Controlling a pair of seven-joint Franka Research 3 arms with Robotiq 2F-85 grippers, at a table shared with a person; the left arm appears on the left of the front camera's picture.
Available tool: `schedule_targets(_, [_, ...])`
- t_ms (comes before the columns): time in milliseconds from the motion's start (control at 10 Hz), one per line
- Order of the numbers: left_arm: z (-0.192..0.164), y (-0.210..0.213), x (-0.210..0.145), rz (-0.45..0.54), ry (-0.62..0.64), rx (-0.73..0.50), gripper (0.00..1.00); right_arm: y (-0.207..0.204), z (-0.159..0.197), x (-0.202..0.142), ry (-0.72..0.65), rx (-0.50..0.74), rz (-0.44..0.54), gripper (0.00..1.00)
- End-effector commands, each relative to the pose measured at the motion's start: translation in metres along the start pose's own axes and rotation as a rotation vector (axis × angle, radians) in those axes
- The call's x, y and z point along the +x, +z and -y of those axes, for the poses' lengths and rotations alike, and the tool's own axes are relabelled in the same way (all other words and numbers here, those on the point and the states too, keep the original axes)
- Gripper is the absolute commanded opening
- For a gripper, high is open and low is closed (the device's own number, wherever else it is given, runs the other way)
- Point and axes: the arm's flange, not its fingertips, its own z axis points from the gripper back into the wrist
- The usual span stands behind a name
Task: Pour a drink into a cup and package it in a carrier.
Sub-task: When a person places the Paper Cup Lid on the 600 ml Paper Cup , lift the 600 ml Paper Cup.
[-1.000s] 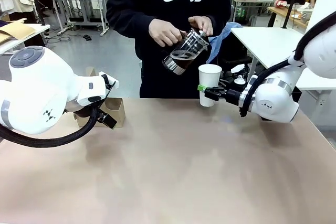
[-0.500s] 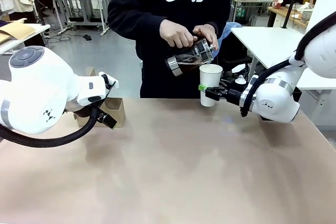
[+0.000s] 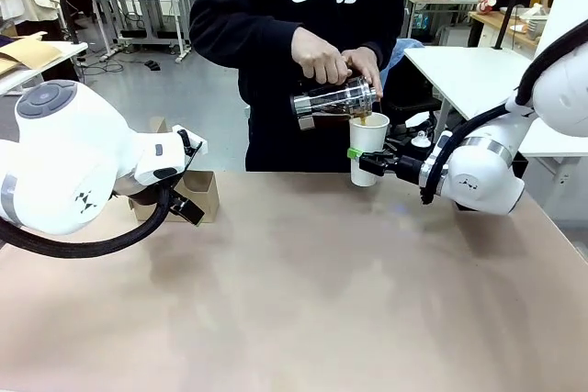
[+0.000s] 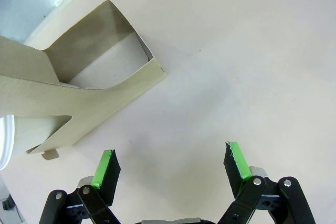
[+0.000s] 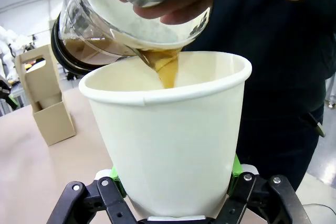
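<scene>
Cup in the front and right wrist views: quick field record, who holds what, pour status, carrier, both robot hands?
cup: white paper, upright, no lid, clamped by right hand
French press: tipped over the cup, held in person's hands
drink: brown stream running into the cup
carrier: brown cardboard, standing on table
left hand: open, holding nothing, beside the carrier

carrier [image 3: 207, 195]: largely hidden behind left arm [image 3: 73, 158] | French press [image 5: 100, 24]: top cropped, right wrist view | cup [image 5: 168, 140]: fill level hidden by wall | white curved edge [image 4: 4, 140]: possibly a lid, cropped
</scene>
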Motion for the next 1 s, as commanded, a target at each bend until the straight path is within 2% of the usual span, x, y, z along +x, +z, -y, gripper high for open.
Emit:
schedule_targets(0, [-0.0005, 0.0003, -0.0001, 0.001, 0.002, -0.002, 1.0, -0.0016, -0.002, 0.0025, 0.001, -0.004, -0.005, 0.81])
schedule_targets(900, [-0.0005, 0.0003, -0.0001, 0.001, 0.002, -0.002, 1.0, -0.0016, -0.002, 0.0025, 0.001, -0.004, -0.005, 0.81])
